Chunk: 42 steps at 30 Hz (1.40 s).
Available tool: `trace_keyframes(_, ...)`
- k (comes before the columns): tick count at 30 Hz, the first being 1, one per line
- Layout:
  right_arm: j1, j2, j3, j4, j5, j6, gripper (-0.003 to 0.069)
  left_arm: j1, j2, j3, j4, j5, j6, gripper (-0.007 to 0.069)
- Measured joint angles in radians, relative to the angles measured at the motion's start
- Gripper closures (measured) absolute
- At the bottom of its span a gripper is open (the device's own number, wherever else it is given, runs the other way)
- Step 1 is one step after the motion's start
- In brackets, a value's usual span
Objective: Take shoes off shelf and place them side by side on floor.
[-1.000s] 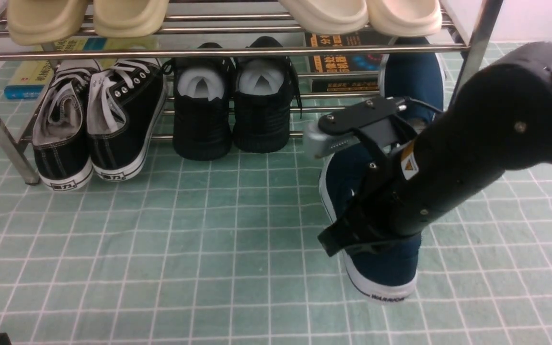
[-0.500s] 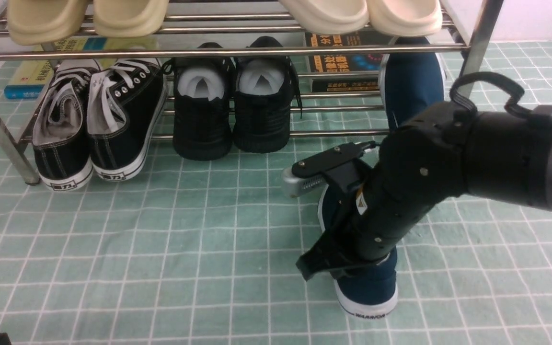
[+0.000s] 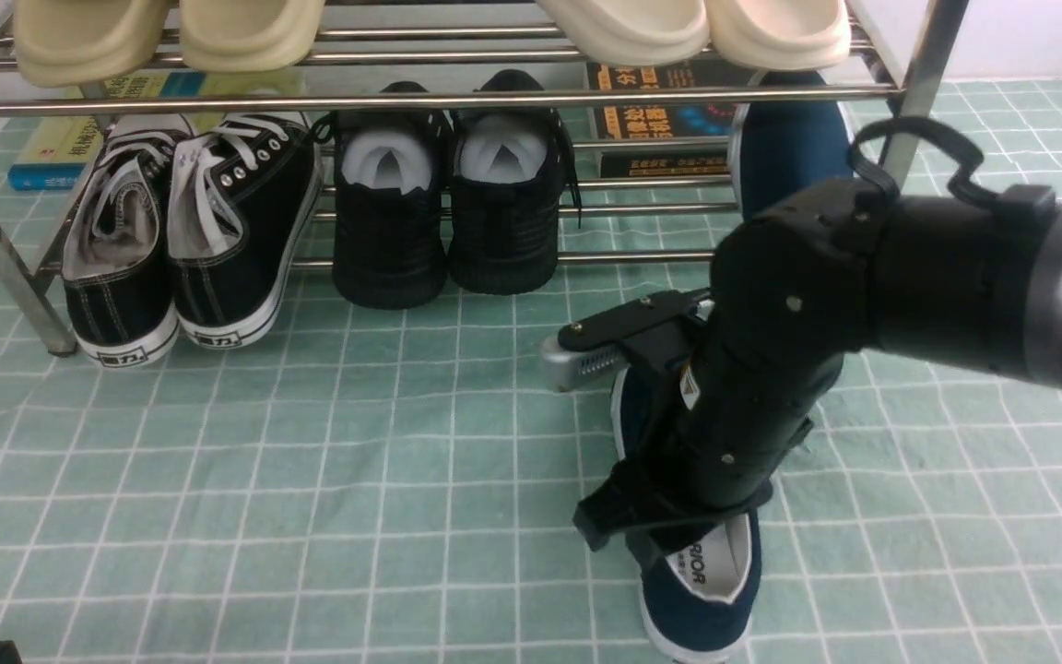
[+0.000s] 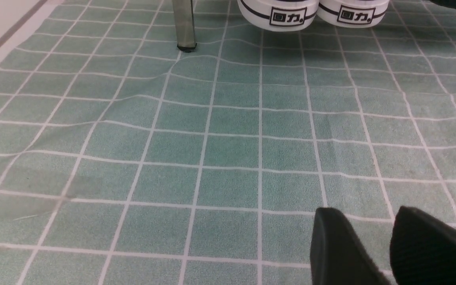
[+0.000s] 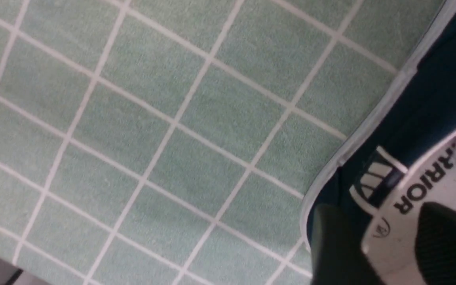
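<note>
1. Step in hand looks like setting the shoe (image 3: 706, 590) down on the floor (image 3: 310, 461), about 5 o'clock in the front view, toe aimed at the shelf (image 3: 402, 97); can't tell if the sole is fully down
2. The right tool (image 5: 384, 213) is open around its heel wall, one finger inside on the insole and one outside
3. The other shoe (image 3: 789, 148) sits on the shelf's lower tier, around 1 o'clock
4. The left tool (image 4: 370, 215) hangs low over bare floor, fingers a little apart, gripping nothing
5. Next, I'd guess: lift clear without dragging the heel, then fetch the other shoe and park it just beside this one
</note>
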Motion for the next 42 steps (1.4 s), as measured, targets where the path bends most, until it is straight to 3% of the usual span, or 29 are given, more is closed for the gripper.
trace_keyframes(4,0.0,0.0,-0.095,-0.08,0.095,0.0,0.0218,0.0,0.0,0.0,0.0,0.0,0.0,0.0384)
trace_keyframes(7,0.0,0.0,-0.141,-0.209,0.096,0.017,0.0192,0.0,0.0,0.0,0.0,0.0,0.0,0.0384)
trace_keyframes(11,-0.009,0.0,-0.151,-0.348,0.06,0.127,0.019,0.0,0.0,0.0,0.0,0.0,0.0,0.0384)
trace_keyframes(15,-0.068,0.001,-0.153,-0.454,-0.022,0.328,0.0202,0.0,0.0,0.0,0.0,0.0,0.0,0.0384)
trace_keyframes(18,-0.116,0.008,-0.153,-0.476,-0.08,0.413,0.0213,0.0,0.0,0.0,0.0,0.0,0.0,0.0384)
trace_keyframes(30,-0.235,0.157,-0.153,-0.487,-0.227,0.486,0.0251,0.0,0.0,0.0,0.0,0.0,0.0,0.0384)
trace_keyframes(36,-0.238,0.217,-0.153,-0.499,-0.28,0.486,0.0333,0.0,0.0,0.0,0.0,0.0,0.0,0.0384)
trace_keyframes(37,-0.238,0.22,-0.153,-0.5,-0.281,0.486,0.0404,0.0,0.0,0.0,0.0,0.0,0.0,0.0384)
trace_keyframes(39,-0.238,0.22,-0.153,-0.503,-0.278,0.482,0.0453,0.0,0.0,0.0,0.0,0.0,0.0,0.0384)
trace_keyframes(40,-0.238,0.213,-0.153,-0.504,-0.27,0.47,0.0539,0.0,0.0,0.0,0.0,0.0,0.0,0.0384)
trace_keyframes(42,-0.238,0.196,-0.153,-0.5,-0.248,0.447,0.0625,0.0,0.0,0.0,0.0,0.0,0.0,0.0384)
